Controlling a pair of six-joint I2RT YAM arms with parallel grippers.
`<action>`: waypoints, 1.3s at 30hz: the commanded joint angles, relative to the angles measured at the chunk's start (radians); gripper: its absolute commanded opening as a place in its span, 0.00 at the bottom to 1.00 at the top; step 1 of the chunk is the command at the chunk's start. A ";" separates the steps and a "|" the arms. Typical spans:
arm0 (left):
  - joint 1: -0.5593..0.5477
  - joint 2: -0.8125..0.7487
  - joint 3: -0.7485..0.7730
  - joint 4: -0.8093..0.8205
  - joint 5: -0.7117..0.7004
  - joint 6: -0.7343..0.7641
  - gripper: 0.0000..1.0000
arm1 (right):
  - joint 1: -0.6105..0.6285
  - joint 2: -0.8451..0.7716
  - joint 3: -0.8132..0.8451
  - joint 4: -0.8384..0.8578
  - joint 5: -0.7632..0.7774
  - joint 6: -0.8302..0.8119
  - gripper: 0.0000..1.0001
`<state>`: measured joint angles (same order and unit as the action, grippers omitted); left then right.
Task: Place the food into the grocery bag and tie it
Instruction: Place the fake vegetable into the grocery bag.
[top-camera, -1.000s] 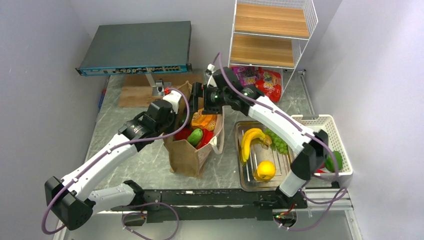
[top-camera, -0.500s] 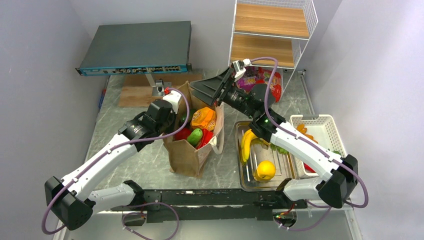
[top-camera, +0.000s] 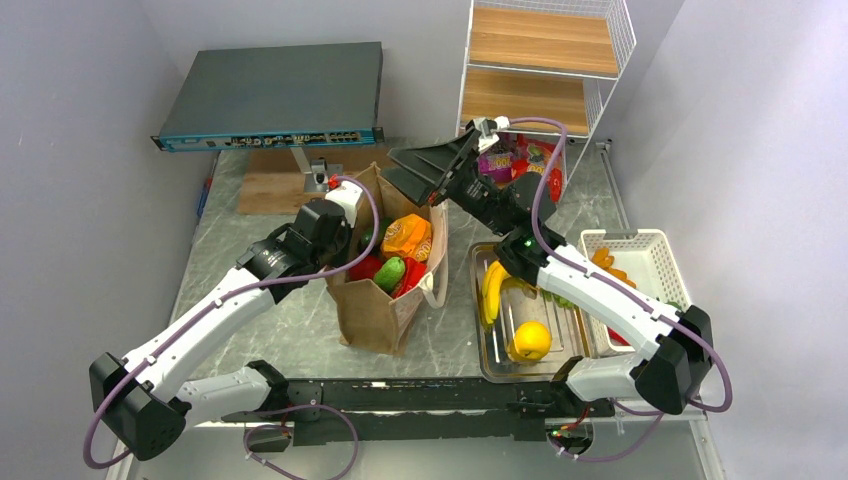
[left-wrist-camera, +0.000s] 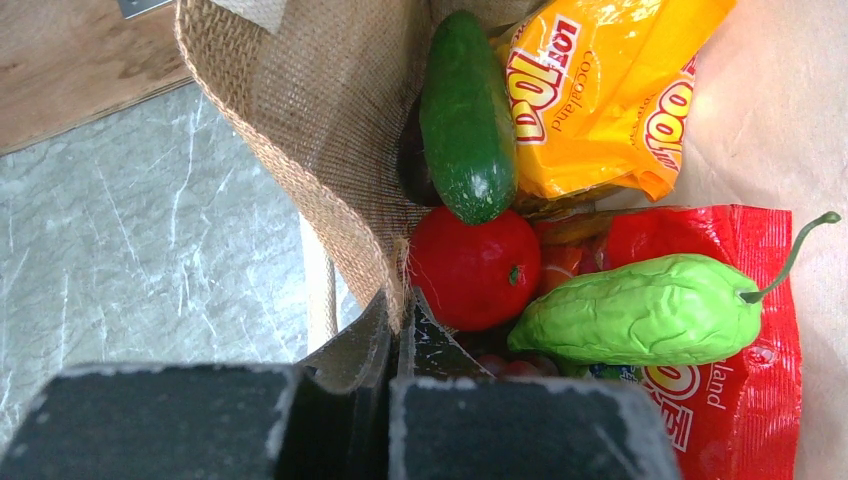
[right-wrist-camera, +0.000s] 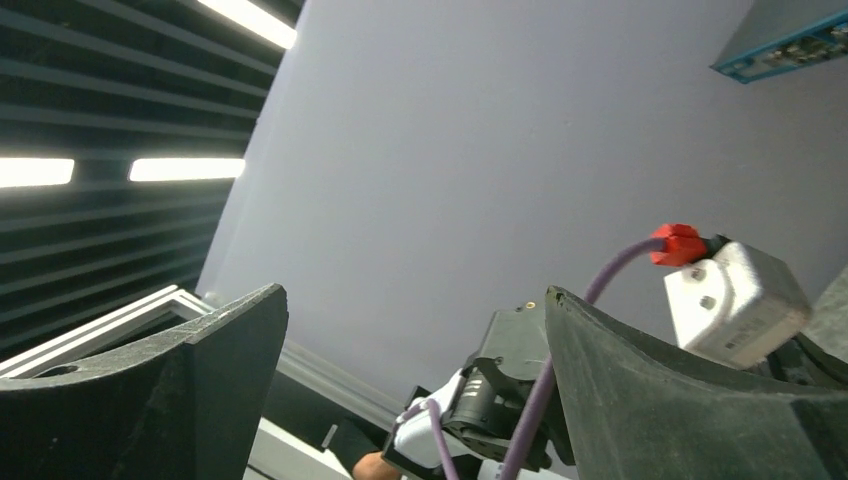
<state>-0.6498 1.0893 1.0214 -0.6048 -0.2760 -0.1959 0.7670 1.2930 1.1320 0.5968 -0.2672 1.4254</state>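
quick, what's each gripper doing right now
left gripper: closed, pinching the rim of the grocery bag
right gripper: open, holding nothing, up in the air by the bag's far side

A grocery bag (top-camera: 375, 310) stands mid-tabletop (top-camera: 300, 340), a cucumber (left-wrist-camera: 465, 115) and a snack packet (left-wrist-camera: 600, 95) side by side inside it. To its right lies a tray (top-camera: 497, 365) holding a banana (top-camera: 495, 280), with a basket (top-camera: 625, 238) farther right. A wooden board (top-camera: 270, 185) lies behind the bag, a wire rack (top-camera: 545, 70) behind the tray.
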 joint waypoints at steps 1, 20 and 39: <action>-0.005 -0.002 0.029 0.007 -0.012 0.012 0.00 | 0.010 0.009 0.023 0.167 -0.015 0.061 1.00; -0.006 0.010 0.030 0.007 -0.012 0.012 0.00 | 0.023 -0.004 0.003 0.182 -0.018 0.058 1.00; -0.006 -0.018 0.028 0.010 -0.005 0.013 0.00 | -0.113 -0.169 0.060 -0.579 0.110 -0.296 1.00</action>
<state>-0.6498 1.0931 1.0214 -0.6056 -0.2787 -0.1955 0.6792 1.2221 1.1282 0.2710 -0.2569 1.2972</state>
